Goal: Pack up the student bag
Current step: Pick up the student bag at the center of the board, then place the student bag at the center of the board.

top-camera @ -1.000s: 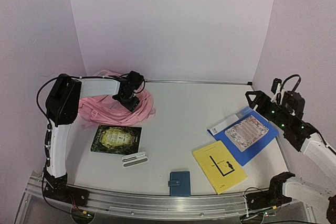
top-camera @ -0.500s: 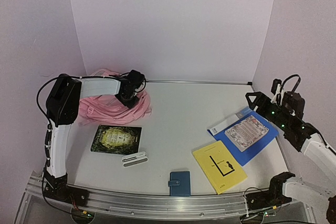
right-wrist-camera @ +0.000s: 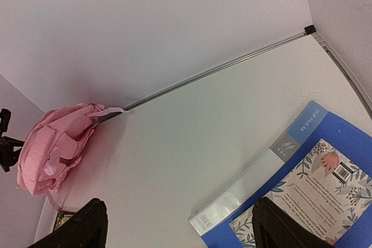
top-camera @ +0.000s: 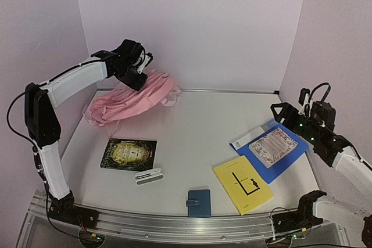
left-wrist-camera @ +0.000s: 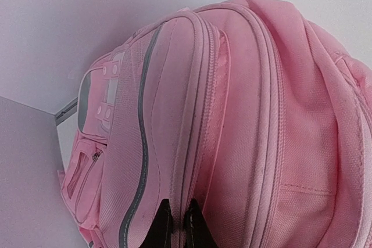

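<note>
The student bag (top-camera: 131, 101) is a soft pink backpack at the back left of the table, its top end pulled up off the surface. My left gripper (top-camera: 135, 72) is shut on a fold of fabric beside a zip seam of the student bag (left-wrist-camera: 244, 114), with its black fingertips (left-wrist-camera: 164, 225) pinched close together. The bag fills the left wrist view. My right gripper (top-camera: 283, 112) hovers open at the right over the blue folder (top-camera: 283, 164), holding nothing. Its fingers (right-wrist-camera: 87, 227) stand far apart, and the student bag (right-wrist-camera: 55, 143) shows far off.
On the table lie a dark green book (top-camera: 129, 154), a small white case (top-camera: 149, 176), a blue wallet (top-camera: 199, 202) and a yellow book (top-camera: 242, 183). A floral-covered book (top-camera: 272, 145) rests on the blue folder. Walls close in at the back and sides.
My left gripper has shut on the bag and risen up and back, pulling the bag's top up with it. The right arm has not moved.
</note>
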